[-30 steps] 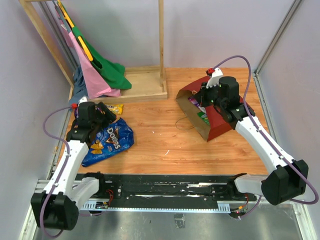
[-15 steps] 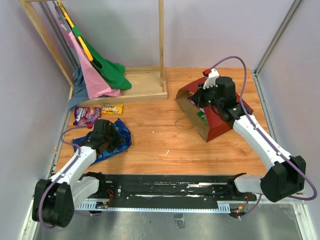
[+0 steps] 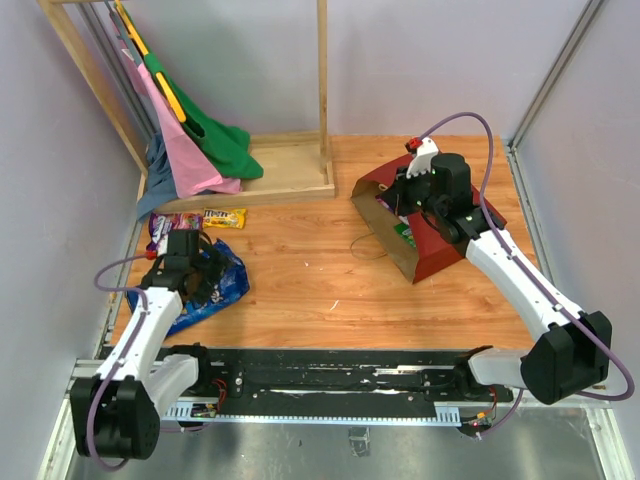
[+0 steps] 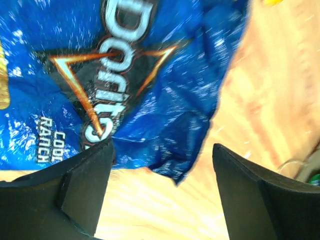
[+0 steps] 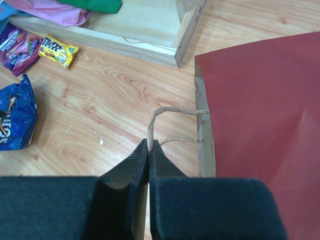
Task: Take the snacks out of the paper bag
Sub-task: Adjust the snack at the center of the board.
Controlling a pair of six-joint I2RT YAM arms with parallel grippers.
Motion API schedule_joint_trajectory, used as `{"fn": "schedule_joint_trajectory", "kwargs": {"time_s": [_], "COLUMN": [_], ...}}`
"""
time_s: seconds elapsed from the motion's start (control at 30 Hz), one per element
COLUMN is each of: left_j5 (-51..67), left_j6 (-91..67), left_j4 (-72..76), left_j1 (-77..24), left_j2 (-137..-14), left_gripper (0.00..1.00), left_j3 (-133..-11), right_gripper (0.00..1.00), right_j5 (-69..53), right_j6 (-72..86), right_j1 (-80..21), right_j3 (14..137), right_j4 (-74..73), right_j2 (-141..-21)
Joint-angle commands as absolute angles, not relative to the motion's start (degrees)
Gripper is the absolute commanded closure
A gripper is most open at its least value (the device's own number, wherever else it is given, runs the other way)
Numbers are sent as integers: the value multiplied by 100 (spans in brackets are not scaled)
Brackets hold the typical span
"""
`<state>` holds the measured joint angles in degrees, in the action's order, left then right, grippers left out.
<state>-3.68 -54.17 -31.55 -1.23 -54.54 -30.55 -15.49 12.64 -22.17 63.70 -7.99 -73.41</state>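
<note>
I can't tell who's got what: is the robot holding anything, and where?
The right gripper pinches the paper bag by its string handle. The left gripper hangs open over the Doritos bag, holding nothing.

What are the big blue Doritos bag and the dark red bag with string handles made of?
Blue Doritos chip bag: looks like glossy plastic film, shiny glints, soft crumples. Dark red bag: matte paper, brown kraft edge, sharp crease. Twisted string handle: probably paper twine.
</note>
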Motion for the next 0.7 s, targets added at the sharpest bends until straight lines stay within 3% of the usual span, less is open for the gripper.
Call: {"fn": "schedule_joint_trajectory", "kwargs": {"time_s": [0.0,0.1,0.23,0.4,0.67], "left_j5": [-1592,-2449,-2545,-1467,-1581], "left_j6": [-5915,-6165,-6115,-5338,-6501], "left_j4": [-4155,-4923,-5253,-4477,-3958], "left_j1": [-88,-88,459,2408,2773], "left_j2": [-5029,-5143,-5513,-5783,-6032], "left_gripper": [13,1,1,3,4], "left_j3": [-4069,-4690,-4617,-3864,-3321], "right_gripper": [97,97,97,97,97], "right_j5": [-1696,-1711,-1756,-1724,-1884], "right_j6": [1264,1263,1279,1265,1292], "right_j1": [-2338,-2338,-2338,-2338,-2347], "right_j3": [6446,6453,6472,6386,6470], "right_j4": [-672,-659,-662,-621,-663], "right_j2": [-7310,-7311,-7308,-7258,-7408]}}
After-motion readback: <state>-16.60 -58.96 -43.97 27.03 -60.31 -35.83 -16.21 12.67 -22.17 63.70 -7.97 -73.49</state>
